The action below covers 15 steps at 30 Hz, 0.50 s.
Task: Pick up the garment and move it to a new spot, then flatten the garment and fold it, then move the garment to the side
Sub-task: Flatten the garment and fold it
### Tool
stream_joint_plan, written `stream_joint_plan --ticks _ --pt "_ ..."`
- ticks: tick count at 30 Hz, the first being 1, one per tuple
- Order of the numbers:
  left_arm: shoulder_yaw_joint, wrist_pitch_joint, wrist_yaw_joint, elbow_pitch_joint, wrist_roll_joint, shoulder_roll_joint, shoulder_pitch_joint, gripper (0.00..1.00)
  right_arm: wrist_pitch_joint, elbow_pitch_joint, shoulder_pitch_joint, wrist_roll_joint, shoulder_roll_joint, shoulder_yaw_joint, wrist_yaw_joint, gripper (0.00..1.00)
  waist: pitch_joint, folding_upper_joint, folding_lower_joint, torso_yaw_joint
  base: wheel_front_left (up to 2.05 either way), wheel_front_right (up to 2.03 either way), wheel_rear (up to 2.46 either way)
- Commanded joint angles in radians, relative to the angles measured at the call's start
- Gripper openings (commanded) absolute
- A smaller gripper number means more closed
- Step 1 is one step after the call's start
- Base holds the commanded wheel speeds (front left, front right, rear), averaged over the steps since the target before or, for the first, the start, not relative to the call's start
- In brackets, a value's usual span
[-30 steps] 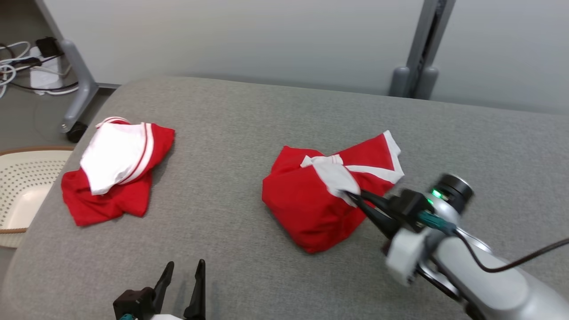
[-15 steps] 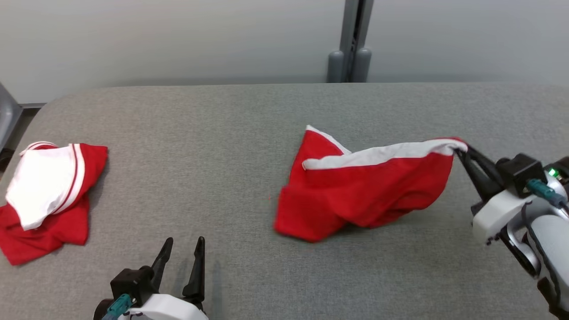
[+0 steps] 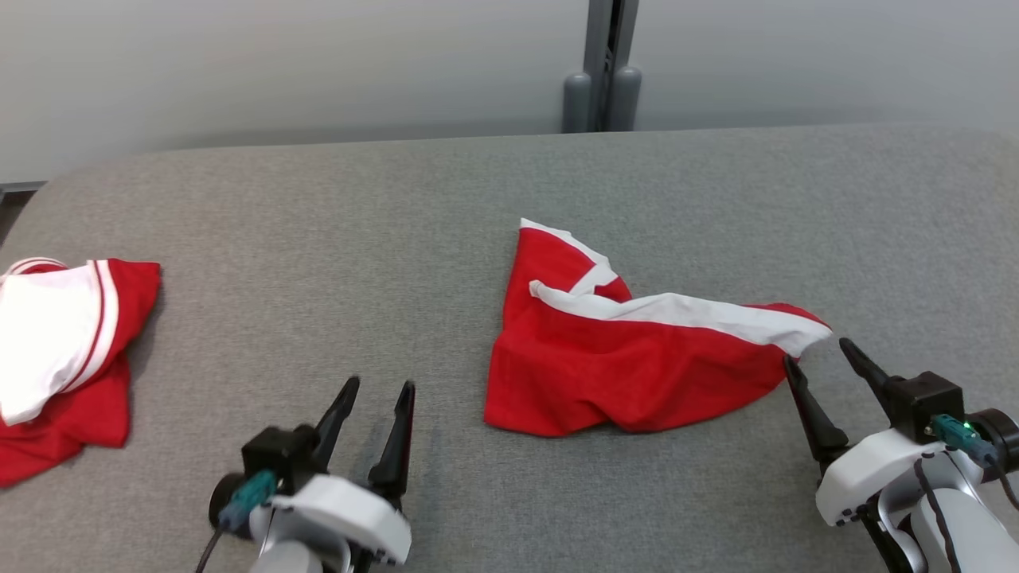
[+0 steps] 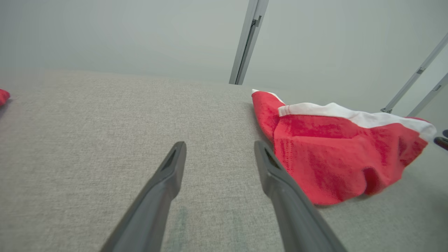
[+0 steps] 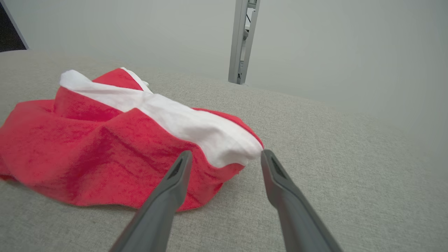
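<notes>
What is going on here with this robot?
A two-armed robot is working on a red garment with a white band, lying crumpled on the grey padded surface, not yet flattened. Its right gripper stands open beside the white corner, holding nothing. The left gripper is open, apart from it. A second garment lies far left.

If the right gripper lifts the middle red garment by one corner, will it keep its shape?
Probably not: the garment lies in soft folds, so it likely hangs limp. It looks thin, so probably light for the right gripper. On the grey cloth surface it should drag rather than slide.
</notes>
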Motion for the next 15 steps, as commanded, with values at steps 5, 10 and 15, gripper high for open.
stream_joint_plan --ticks 5,10,15 --pt "-0.071 -0.002 -0.025 0.097 -0.059 0.004 -0.181 1.0 0.0 -0.085 0.018 -0.032 0.037 -0.047 0.0 1.0 0.05 0.0 0.0 -0.066 0.0 0.0 0.0" --pt "-0.18 0.014 -0.037 0.276 -0.147 0.004 -0.363 1.0 0.0 -0.124 -0.004 -0.042 0.062 -0.06 0.0 1.0 0.093 0.0 0.0 -0.123 0.0 0.0 0.0" --pt "-0.292 0.038 -0.033 0.387 -0.216 0.004 -0.468 1.0 0.0 -0.126 -0.014 -0.049 0.082 -0.074 0.0 1.0 0.128 0.0 0.0 -0.172 0.0 0.0 0.0"
